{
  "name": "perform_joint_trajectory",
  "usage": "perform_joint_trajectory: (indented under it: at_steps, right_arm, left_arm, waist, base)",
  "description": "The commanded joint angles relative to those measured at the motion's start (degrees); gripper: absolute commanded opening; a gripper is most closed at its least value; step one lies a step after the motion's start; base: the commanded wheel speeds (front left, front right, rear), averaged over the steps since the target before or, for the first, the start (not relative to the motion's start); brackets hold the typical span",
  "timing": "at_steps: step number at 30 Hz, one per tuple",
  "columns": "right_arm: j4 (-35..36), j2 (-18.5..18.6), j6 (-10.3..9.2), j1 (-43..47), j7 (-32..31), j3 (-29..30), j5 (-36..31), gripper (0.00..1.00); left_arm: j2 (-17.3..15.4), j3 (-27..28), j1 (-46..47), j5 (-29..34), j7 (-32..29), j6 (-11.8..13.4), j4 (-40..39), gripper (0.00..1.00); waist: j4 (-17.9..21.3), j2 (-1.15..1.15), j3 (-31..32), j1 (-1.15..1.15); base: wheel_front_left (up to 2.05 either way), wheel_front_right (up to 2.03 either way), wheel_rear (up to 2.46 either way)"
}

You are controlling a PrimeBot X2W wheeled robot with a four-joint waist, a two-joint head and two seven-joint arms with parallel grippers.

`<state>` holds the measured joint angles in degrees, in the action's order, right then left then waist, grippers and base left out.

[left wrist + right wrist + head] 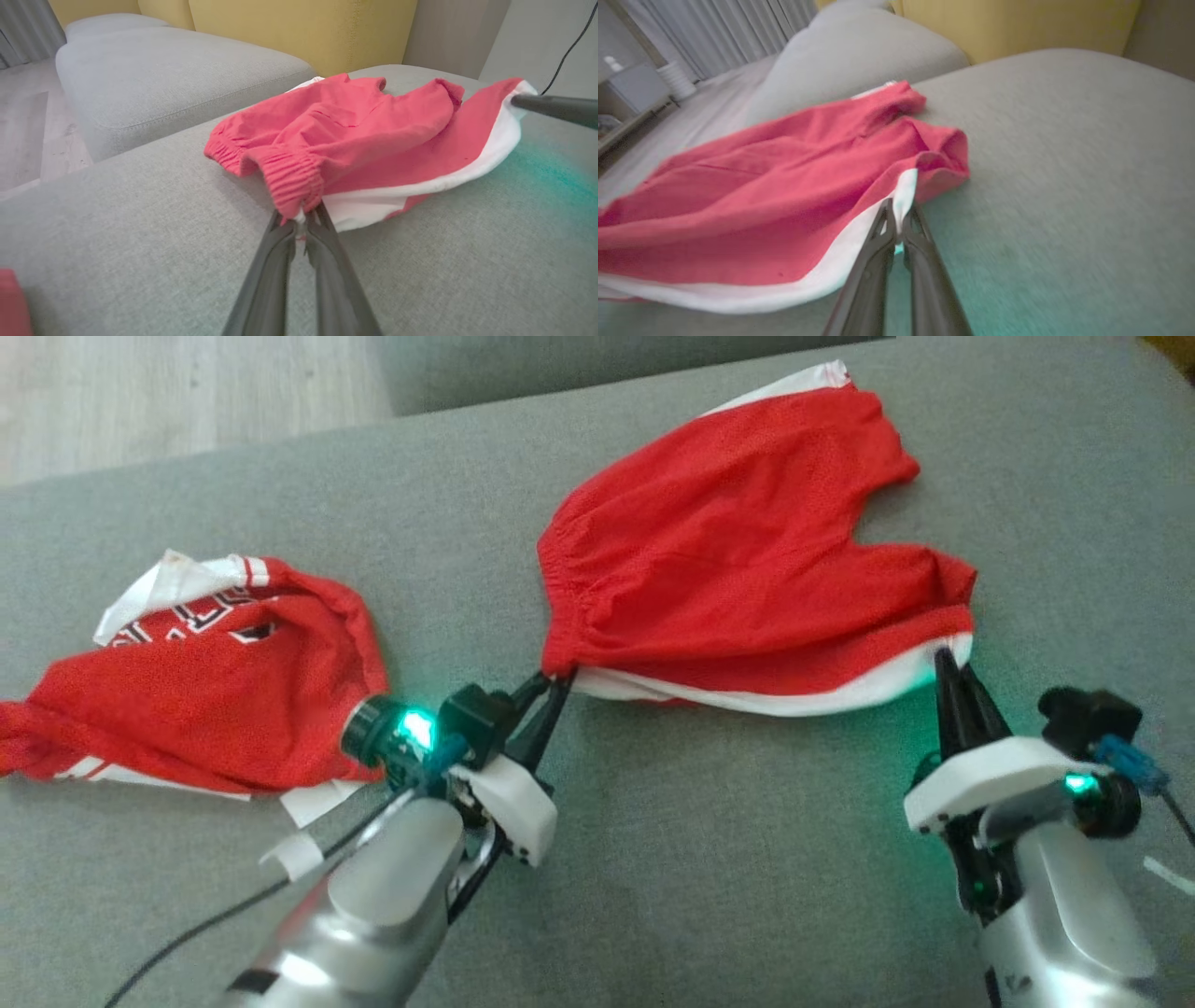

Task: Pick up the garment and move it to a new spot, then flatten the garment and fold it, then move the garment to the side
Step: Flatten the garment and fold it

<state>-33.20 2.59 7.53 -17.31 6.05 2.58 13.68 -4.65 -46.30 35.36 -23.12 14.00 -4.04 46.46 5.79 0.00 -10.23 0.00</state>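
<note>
Head view: the left claw [553, 683] was pinched shut on one gathered end of the waistband of the red shorts [738, 551]. The shorts lay on the grey cushion [709, 859] just ahead of both claws and stretched between them. The right claw [947, 661] was closed on the hem corner at the white band. A red jersey [196, 700] lay crumpled to the outer side of the left claw, apart from the shorts. Left wrist view: the left claw [303, 217] had its jaws together, with the elastic waistband [292, 179] bunched directly at the tips. The shorts [355, 126] were heaped beyond in loose folds, not yet flat. A finger of the right claw [556, 107] met the far white edge. Right wrist view: the right claw [900, 219] was nipped on the white band [906, 191], with the red cloth [761, 200] running away to the inner side. This view was somewhat blurred. Assessment: the garment appeared light, thin and limp. It would likely sag between two holds and could slip from narrow tips. The waistband ends and seamed hem corners, where the cloth is doubled, looked the soundest places to grip for spreading it flat.
</note>
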Motion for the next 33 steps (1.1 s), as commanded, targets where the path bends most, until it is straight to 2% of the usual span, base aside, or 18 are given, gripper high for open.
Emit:
perform_joint_trajectory:
  at_steps: [1, 6, 11, 17, 23, 26, 33]
  right_arm:
    - [3.8, 0.3, -0.04, -2.8, 0.2, -2.4, 1.2, 0.0]
    - [9.7, 0.7, -0.04, -5.0, -1.8, -4.0, 3.6, 0.0]
    - [15.6, 3.1, -0.04, -9.1, -5.1, -5.5, 7.2, 0.0]
    - [19.8, 6.9, -0.04, -14.3, -7.9, -6.8, 9.0, 0.0]
    - [23.5, 9.7, -0.04, -15.2, -7.9, -8.3, 8.7, 0.0]
    - [25.8, 10.6, -0.04, -13.9, -7.8, -7.9, 7.6, 0.0]
    - [28.9, 11.4, -0.04, -11.4, -9.5, -7.5, 5.2, 0.0]
  left_arm:
    - [-1.2, 2.1, 4.8, 0.4, -0.6, 0.3, -1.0, 0.0]
    - [-2.9, 2.2, 9.4, 0.3, -4.4, -0.7, -0.3, 0.0]
    - [-5.2, 2.7, 15.7, -1.8, -10.6, -2.5, 0.0, 0.0]
    - [-6.7, 3.3, 22.6, -9.4, -19.1, -3.4, -2.9, 0.0]
    - [-7.9, 4.5, 24.8, -16.8, -23.3, -3.4, -7.3, 0.0]
    - [-8.6, 5.3, 24.2, -18.2, -24.5, -3.1, -8.9, 0.0]
    - [-10.7, 5.7, 23.2, -18.6, -27.2, -0.3, -13.2, 0.0]
  waist:
    - [-0.2, 0.0, 1.3, 0.0]
    - [-0.5, 0.0, 3.9, 0.0]
    - [-0.6, 0.0, 7.7, 0.0]
    - [-1.0, 0.0, 11.8, 0.0]
    - [-2.0, 0.0, 13.6, 0.0]
    - [-2.6, 0.0, 13.8, 0.0]
    - [-2.9, 0.0, 11.3, 0.0]
  base:
    - [0.0, 0.0, 0.0]
    - [0.0, 0.0, 0.0]
    - [0.0, 0.0, 0.0]
    - [0.0, 0.0, 0.0]
    - [0.0, 0.0, 0.0]
    - [0.0, 0.0, 0.0]
    - [0.0, 0.0, 0.0]
